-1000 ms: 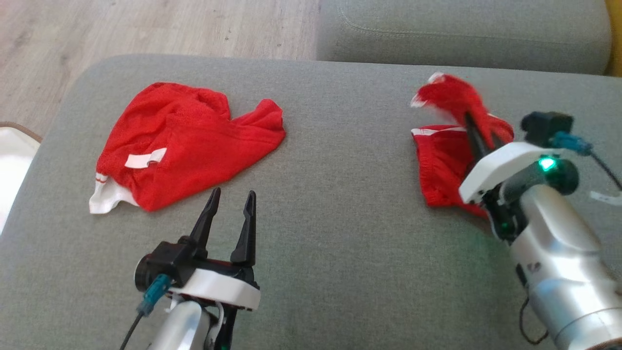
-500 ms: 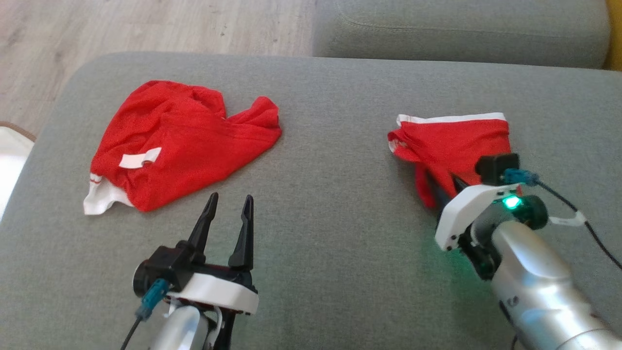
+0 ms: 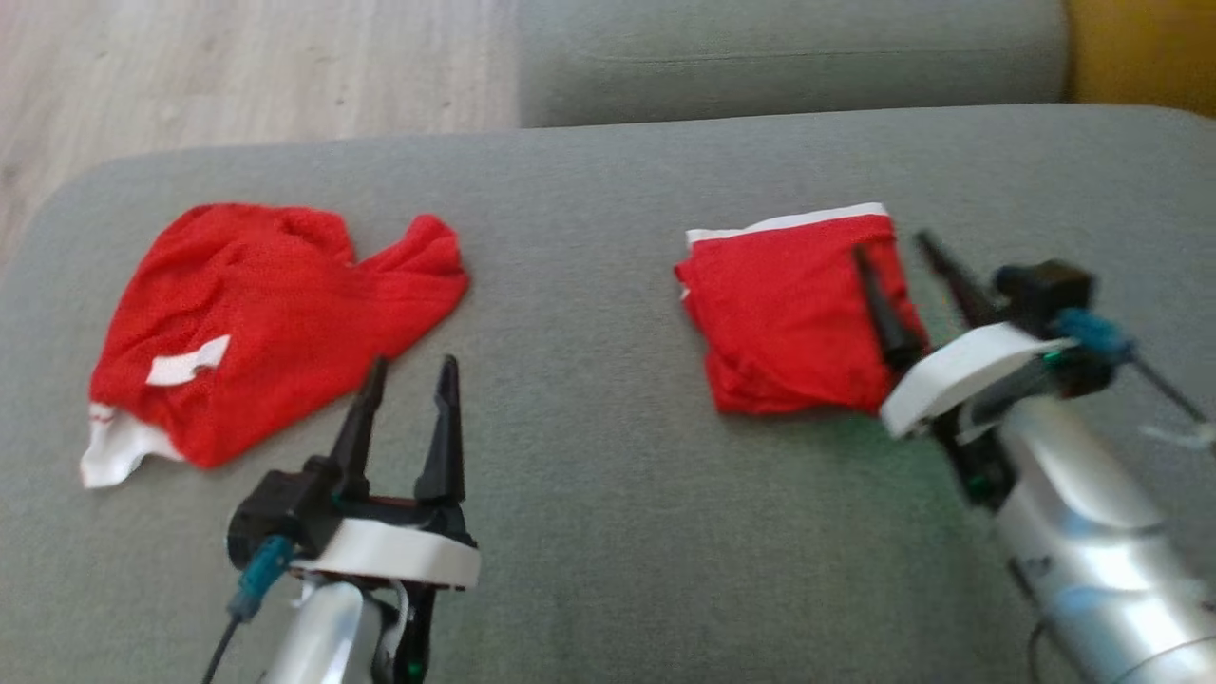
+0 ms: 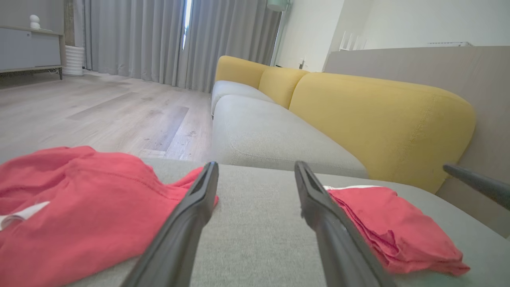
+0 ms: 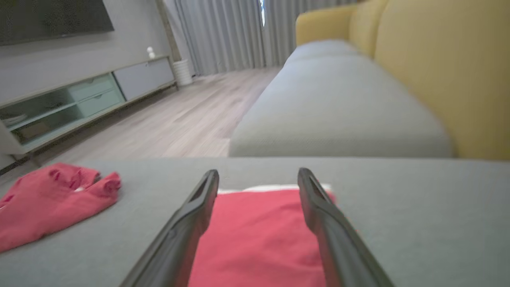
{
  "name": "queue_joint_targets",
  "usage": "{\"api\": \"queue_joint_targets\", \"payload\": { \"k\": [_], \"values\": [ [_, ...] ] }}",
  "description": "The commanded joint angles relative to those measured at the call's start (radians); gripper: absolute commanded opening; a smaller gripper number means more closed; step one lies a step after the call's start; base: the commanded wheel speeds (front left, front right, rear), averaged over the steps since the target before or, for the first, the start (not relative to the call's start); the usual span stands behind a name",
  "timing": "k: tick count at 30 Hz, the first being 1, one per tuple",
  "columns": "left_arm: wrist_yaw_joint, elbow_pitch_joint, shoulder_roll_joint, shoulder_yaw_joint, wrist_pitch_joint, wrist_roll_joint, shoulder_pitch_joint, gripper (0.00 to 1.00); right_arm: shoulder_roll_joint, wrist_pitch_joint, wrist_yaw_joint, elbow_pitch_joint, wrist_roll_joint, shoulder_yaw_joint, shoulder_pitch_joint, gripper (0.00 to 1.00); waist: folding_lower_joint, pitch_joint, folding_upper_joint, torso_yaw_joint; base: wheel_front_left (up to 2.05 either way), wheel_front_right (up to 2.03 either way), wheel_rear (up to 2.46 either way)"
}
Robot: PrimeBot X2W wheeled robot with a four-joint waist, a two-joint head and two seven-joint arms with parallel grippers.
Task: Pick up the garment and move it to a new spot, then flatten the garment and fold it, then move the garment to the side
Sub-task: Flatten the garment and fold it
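Here, at the far left of the grey seat cushion [image 3: 589, 456], we see a crumpled red garment [image 3: 275, 323] with a white label [image 3: 185, 361] on it and a white hem at its lower left corner. Just beside its near edge hovers the left pincer [image 3: 410, 364], its two dark fingers apart and nothing between them. In the left wrist view the fingers point over bare cushion between the two red pieces.

Further to the right lies the folded red garment [image 3: 779, 304], flat on the cushion, with a white band [image 3: 788, 221] along its far edge. The right pincer [image 3: 889, 243] is at its right edge, released, the fingers wide. One finger is over the cloth and the other is past the edge. Whether it touches the cloth, we cannot tell. Behind the cushion stands a yellow backrest [image 4: 378, 119].
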Motion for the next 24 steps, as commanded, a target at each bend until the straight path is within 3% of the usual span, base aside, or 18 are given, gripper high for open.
{"api": "queue_joint_targets", "payload": {
  "k": [1,6,11,17,24],
  "values": [
    [0.003,-0.038,0.004,0.04,-0.005,0.009,-0.035,1.0,-0.006,-0.016,-0.001,-0.036,-0.02,-0.007,-0.035,1.0,0.0,-0.006,-0.0001,-0.022,0.0,0.0,0.0],
    [0.003,-0.069,0.004,0.063,-0.005,0.017,-0.03,1.0,-0.01,-0.033,-0.001,-0.149,-0.163,-0.21,0.035,1.0,0.0,-0.01,-0.0001,-0.06,0.0,0.0,0.0],
    [0.003,-0.085,0.004,0.07,-0.005,0.023,-0.018,1.0,0.069,-0.033,-0.001,-0.327,-0.276,-0.377,0.199,1.0,0.0,-0.008,-0.0001,-0.076,0.0,0.0,0.0],
    [0.0,-0.078,0.004,0.066,-0.005,0.035,0.009,1.0,0.145,-0.033,-0.001,-0.446,-0.339,-0.457,0.353,1.0,0.0,-0.008,-0.0001,-0.082,0.0,0.0,0.0],
    [-0.001,-0.078,0.004,0.068,-0.005,0.037,0.022,1.0,0.163,-0.033,-0.001,-0.491,-0.359,-0.459,0.391,1.0,0.0,-0.011,-0.0001,-0.077,0.0,0.0,0.0]
  ]
}}
